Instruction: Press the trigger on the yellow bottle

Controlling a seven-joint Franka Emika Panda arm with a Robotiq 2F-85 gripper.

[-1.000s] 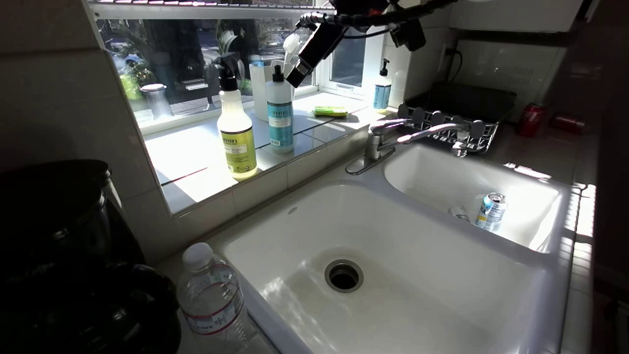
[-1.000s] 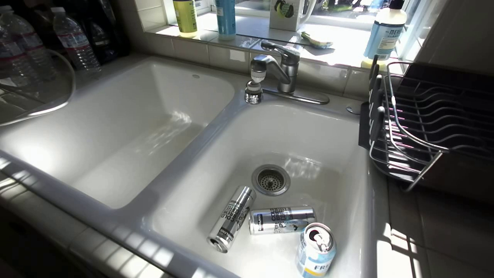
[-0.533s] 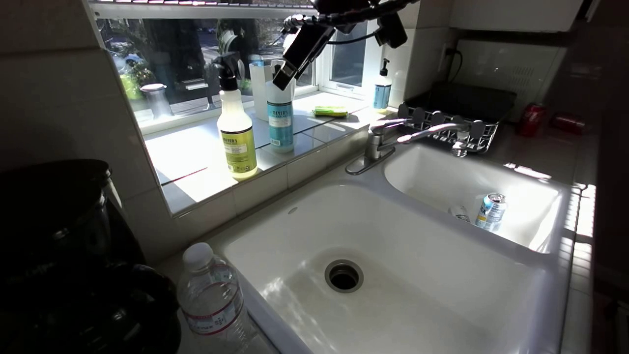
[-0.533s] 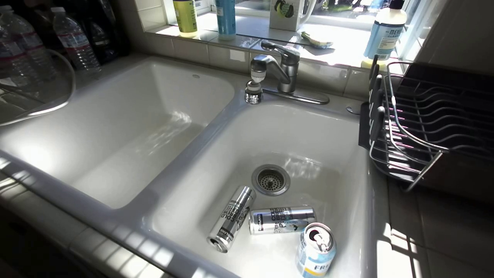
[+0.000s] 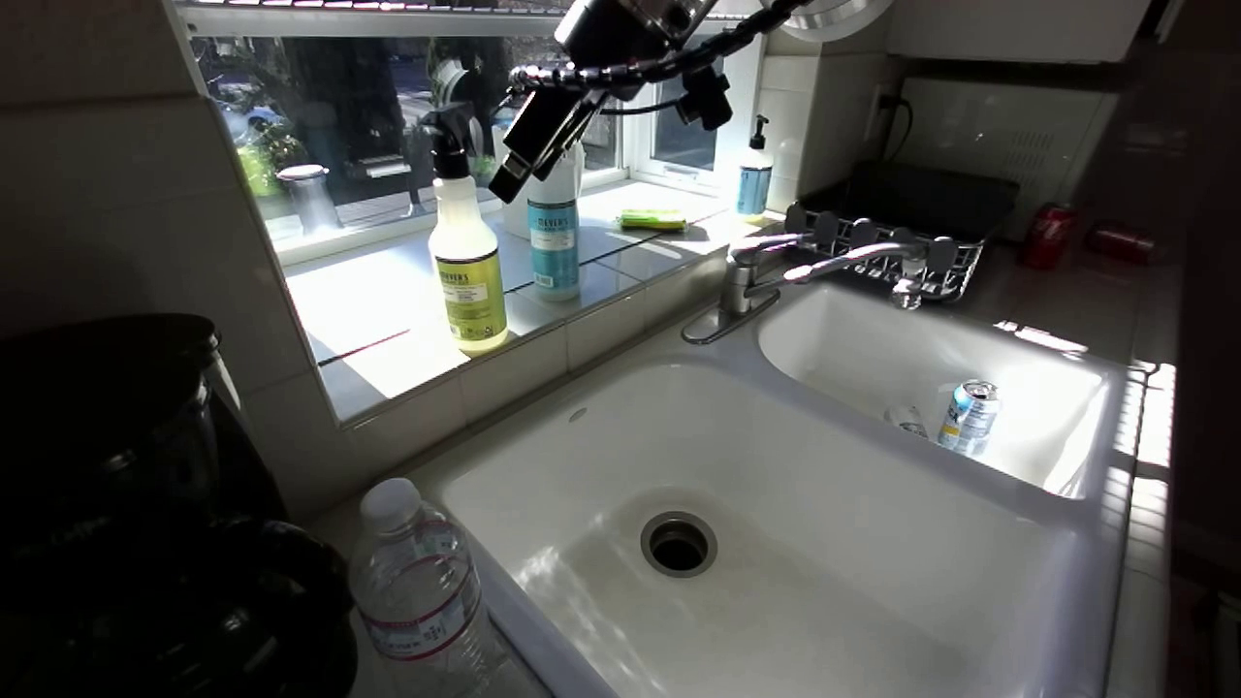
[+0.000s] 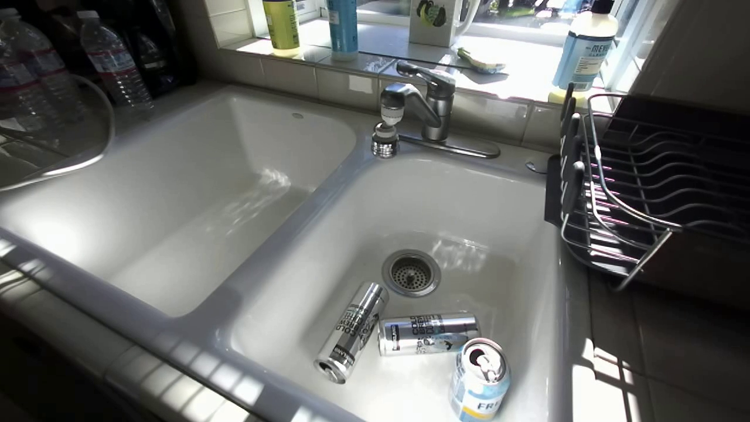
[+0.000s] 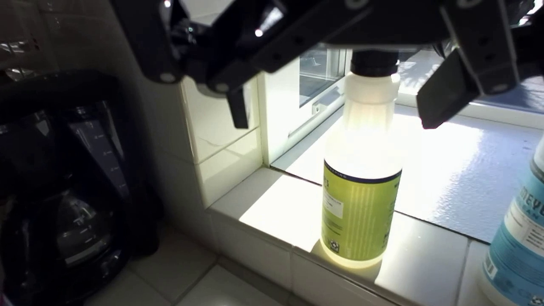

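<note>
The yellow bottle stands upright, seemingly just beyond the hand, which is spread apart.

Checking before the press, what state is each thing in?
Gripper: open
Yellow bottle: upright
Trigger: not pressed
Teal bottle: upright
Blue pump bottle: upright
Water bottle: upright, capped
Faucet: no water running
Silver cans: lying down
Blue can: upright, opened
Red cans: one upright, one apparently lying
</note>
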